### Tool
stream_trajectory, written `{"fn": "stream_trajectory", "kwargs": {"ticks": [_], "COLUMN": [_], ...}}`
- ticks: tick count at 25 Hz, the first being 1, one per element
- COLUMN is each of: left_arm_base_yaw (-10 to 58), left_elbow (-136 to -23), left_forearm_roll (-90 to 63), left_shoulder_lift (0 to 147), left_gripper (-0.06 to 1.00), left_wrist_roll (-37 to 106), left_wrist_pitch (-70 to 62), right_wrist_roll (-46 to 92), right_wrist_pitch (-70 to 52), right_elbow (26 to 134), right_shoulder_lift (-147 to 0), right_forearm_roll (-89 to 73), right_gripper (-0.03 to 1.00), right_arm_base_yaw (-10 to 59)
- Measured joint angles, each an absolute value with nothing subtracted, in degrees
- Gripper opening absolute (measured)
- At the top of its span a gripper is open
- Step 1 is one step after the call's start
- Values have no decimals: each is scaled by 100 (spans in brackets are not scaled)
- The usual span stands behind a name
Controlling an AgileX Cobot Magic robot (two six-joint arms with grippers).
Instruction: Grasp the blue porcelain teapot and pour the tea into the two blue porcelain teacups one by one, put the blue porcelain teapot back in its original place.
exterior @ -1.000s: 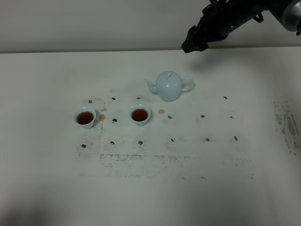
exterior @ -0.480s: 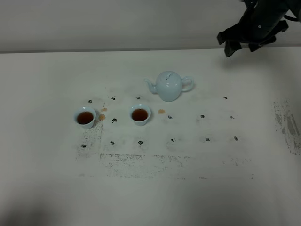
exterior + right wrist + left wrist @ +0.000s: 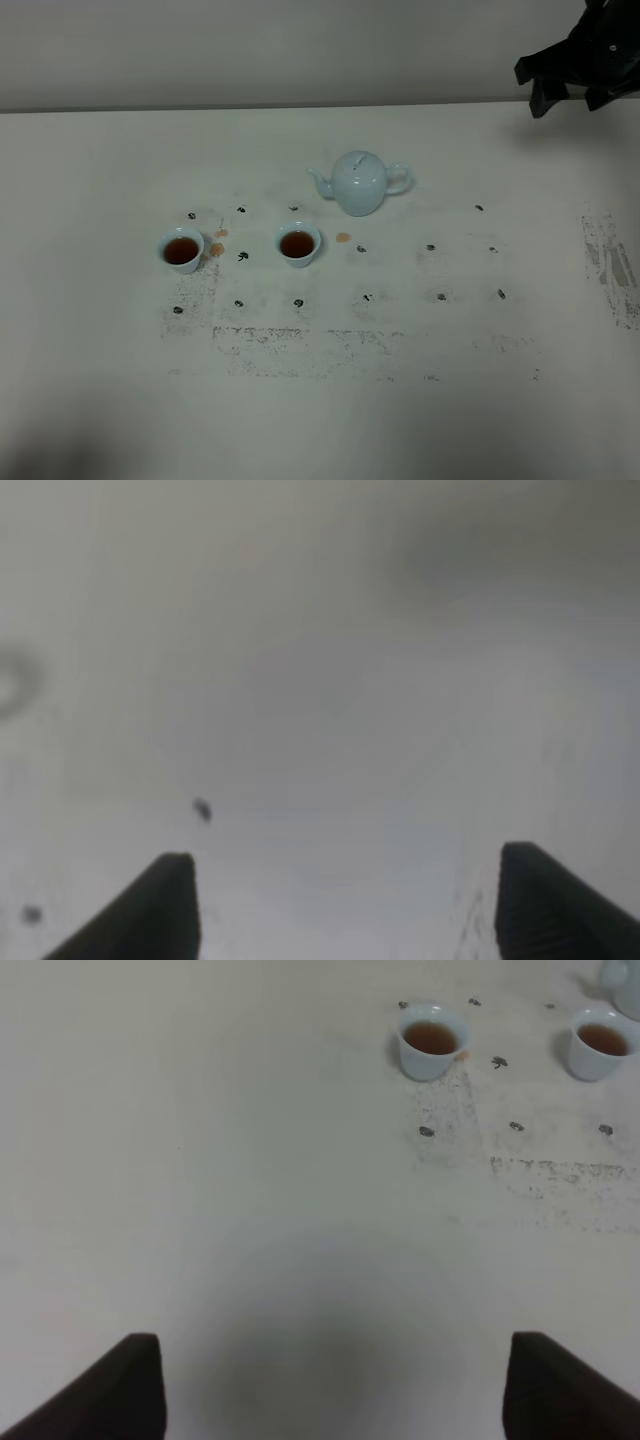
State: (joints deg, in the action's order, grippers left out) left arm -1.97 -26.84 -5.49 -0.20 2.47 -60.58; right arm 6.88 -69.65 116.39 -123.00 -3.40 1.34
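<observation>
At the bench's centre the blue porcelain teapot stands, handle toward 3 o'clock, spout toward 9, both filled teacups at its 8 o'clock, while the right hand, fingers apart and empty, hangs off at 2 o'clock, the nearer arm

There are no words, numbers or signs to read in any of the pictures. The table has small dark spots set in rows, but they look like plain marks, not letters. The teapot and the two cups have no writing on them. The view from the right arm is blurry, so tiny print there may be missed.
</observation>
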Motion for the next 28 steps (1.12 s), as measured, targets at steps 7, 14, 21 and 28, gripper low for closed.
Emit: {"fn": "stream_trajectory", "kwargs": {"ticks": [7,14,21,28], "left_arm_base_yaw": [-197,-197,-197,-197], "left_elbow": [-2684,-2684,-2684,-2684], "left_forearm_roll": [-549,-404,-404,-404], "left_shoulder_lift": [-20,-20,-20,-20], "left_gripper": [66,66,66,66], "left_wrist_roll": [247,247,247,247], "left_wrist_pitch": [-6058,-6058,-6058,-6058], "right_wrist_roll": [681,667,639,450], "right_wrist_pitch": [-6967,-6993,-6988,-6600], "right_elbow": [8564,5733,3889,3143], "right_shoulder_lift": [-9961,-7602,-5462,-3108], "right_forearm_roll": [-334,-334,-333,-328], "right_gripper": [59,59,59,59], "right_arm_base_yaw": [134,134,134,134]}}
